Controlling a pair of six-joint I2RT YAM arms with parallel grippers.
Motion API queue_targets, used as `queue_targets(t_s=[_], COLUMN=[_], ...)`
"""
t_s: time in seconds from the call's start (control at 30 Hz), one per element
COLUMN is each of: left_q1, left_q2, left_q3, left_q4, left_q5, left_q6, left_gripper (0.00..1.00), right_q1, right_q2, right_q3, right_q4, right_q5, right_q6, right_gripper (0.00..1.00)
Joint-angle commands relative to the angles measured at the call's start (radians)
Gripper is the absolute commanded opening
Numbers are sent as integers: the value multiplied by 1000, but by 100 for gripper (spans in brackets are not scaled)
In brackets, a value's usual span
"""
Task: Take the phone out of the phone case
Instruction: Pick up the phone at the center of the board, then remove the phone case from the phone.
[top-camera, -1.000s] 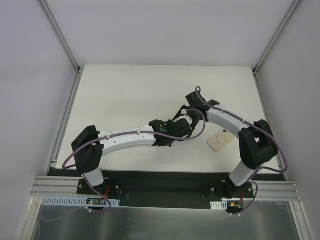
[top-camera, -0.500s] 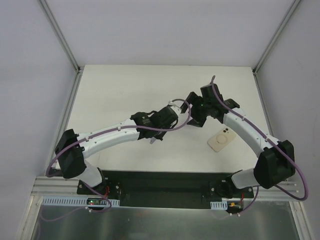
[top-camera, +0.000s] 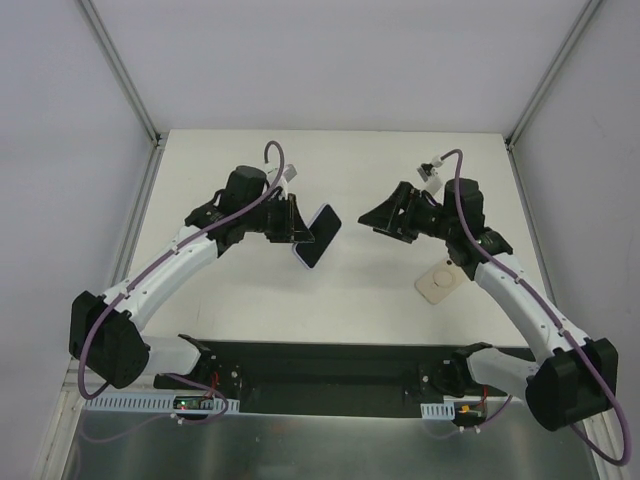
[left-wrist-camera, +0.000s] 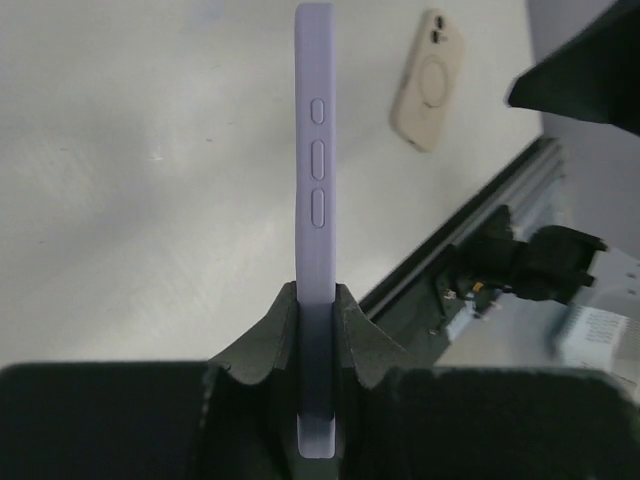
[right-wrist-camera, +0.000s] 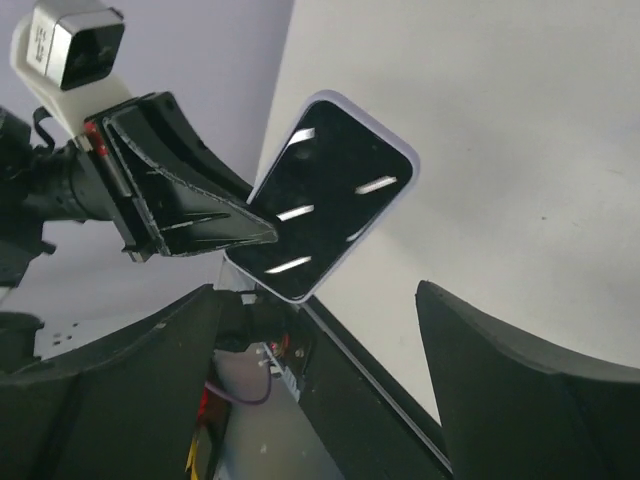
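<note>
The left gripper (left-wrist-camera: 315, 300) is pinched on one long side of the lilac-edged phone (top-camera: 318, 236), holding it edge-on, clear of the white worktop (top-camera: 230, 170), with its dark screen turned toward the right arm. The right gripper (top-camera: 378, 218) is spread wide and holds nothing; it is raised off the worktop, faces the phone and is apart from it. The beige phone case (top-camera: 441, 280) lies flat on the worktop beside the right arm, back side up, well apart from the phone.
</note>
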Motion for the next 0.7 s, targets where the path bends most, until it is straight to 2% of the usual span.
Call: queue_targets(t_s=[0.0,0.07,0.13,0.27,0.33,0.53,0.67], left_q1=[28,45,62,112,115,117,117], left_q2=[-35,-35,-33,-36,-32,-15,-13], left_q3=[-11,-20,-40,-97,-108,-145,-151], left_q4=[271,352,410,623,686,827,861], left_q5=[331,365,415,487,492,521,531], left_q6=[-214,-283,-331,-507,-536,-639,-671], left_gripper=[0,0,0,0,0,0,0], right_q1=[-2,-2,-2,-3,-2,-3,-3], right_q2=[42,85,111,136,150,171,211], right_q3=[-93,-103,-97,-66,-58,-54,-38], right_q4=[395,512,555,563,564,661,733], right_q5=[-210,-239,-250,-242,-236,-235,-258], right_q6=[156,225,277,297,314,377,425], right_gripper=[82,82,80,78,76,65,62])
